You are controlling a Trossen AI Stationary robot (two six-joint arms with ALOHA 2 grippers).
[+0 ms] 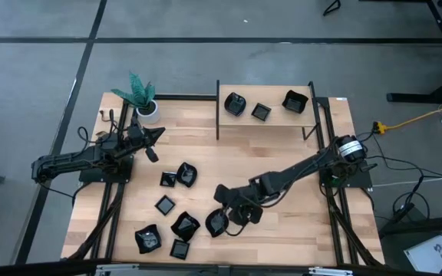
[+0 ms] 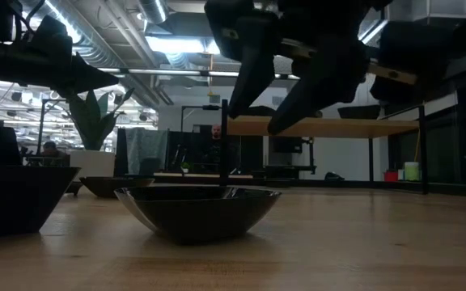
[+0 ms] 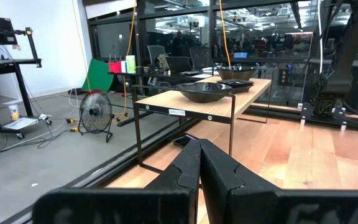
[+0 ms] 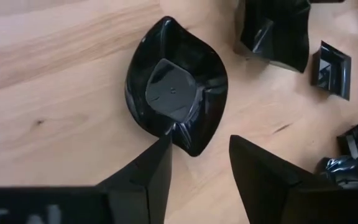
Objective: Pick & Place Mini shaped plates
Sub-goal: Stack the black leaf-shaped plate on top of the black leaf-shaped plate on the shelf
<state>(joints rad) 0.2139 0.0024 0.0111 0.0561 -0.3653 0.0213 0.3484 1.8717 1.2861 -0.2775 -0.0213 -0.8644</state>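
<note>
One leaf-shaped plate (image 4: 176, 84) is lying on the tabletop (image 1: 298, 161), well apart from the shelf (image 1: 271, 123); I'm hovering my right pincer (image 4: 199, 163) released above its near rim. Best descending straight, straddling that rim. Left pincer (image 3: 199, 163) clenched, waiting.

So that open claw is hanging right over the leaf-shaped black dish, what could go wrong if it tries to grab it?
The right gripper is open above the leaf-shaped dish. The dish looks glossy with a sloping rim, so the fingers might slip off or tip it when they close. Other black dishes lie close by on the table, so a sliding dish or the arm could knock them. The shelf already holds three dishes, leaving less room to set this one down.
</note>
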